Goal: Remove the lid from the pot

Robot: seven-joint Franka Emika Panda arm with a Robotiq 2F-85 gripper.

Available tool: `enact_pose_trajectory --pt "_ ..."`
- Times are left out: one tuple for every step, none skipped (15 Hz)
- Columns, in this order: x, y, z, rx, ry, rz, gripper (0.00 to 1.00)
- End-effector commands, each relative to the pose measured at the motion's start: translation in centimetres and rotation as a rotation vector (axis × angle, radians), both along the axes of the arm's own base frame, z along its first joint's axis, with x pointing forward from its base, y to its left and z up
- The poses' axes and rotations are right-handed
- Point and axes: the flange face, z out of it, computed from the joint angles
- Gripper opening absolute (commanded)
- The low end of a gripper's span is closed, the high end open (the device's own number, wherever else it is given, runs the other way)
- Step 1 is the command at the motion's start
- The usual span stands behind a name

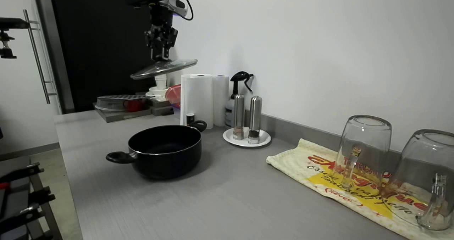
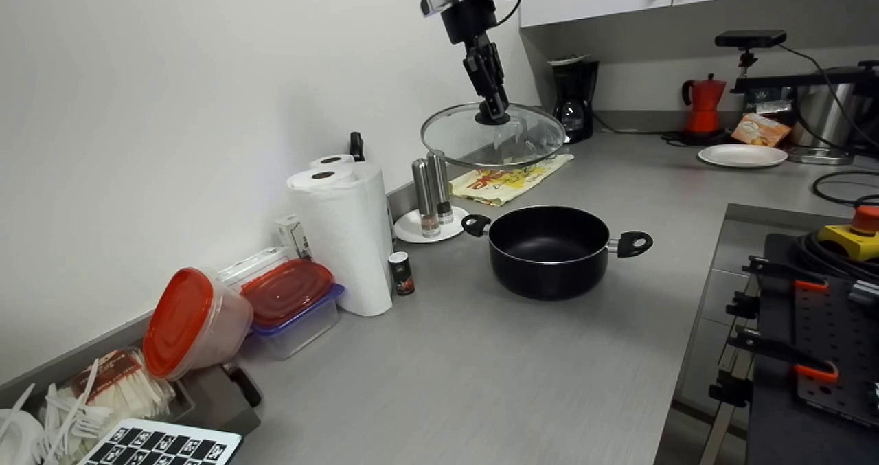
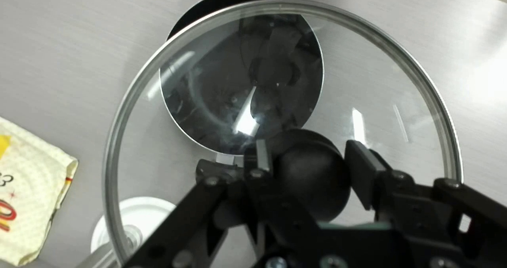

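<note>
We have the gripper pinching the lid by its knob. In both exterior views we see the lid tilted in the air, higher than the pot and apart from it. The pot stands open on the worktop; in the wrist view we look into it through the lid. Near it, two mills stand on a plate.

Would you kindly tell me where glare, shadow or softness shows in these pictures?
Wrist view: bright reflections on the glass lid, washed-out glare on the counter near the right edge, and a knob that looks slightly soft. In an exterior view: a soft shadow on the counter beside the pot. In both exterior views: a bright highlight along the pot's rim.
</note>
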Motion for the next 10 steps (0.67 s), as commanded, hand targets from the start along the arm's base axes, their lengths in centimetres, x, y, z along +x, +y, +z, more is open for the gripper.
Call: enact_pose_trajectory --pt "1.2 4.4 1.7 -0.046 -0.007 0.067 0.24" --pt "1.5 5.6 1.5 -0.039 0.004 0.092 0.24" --pt "1.7 6.8 1.0 -0.024 0.024 0.116 0.24" --pt "2.0 8.0 0.2 -0.014 0.041 0.137 0.24" --pt "2.3 9.1 -0.5 -0.011 0.056 0.154 0.24" --pt "2.5 10.4 -1.6 -0.008 0.073 0.174 0.24" --pt "2.7 11.5 -2.7 -0.007 0.09 0.192 0.24" --pt "2.9 12.8 -4.1 -0.008 0.11 0.211 0.24" --pt "2.9 13.9 -5.5 -0.011 0.132 0.229 0.24" --pt "2.9 15.0 -6.9 -0.012 0.156 0.246 0.24"
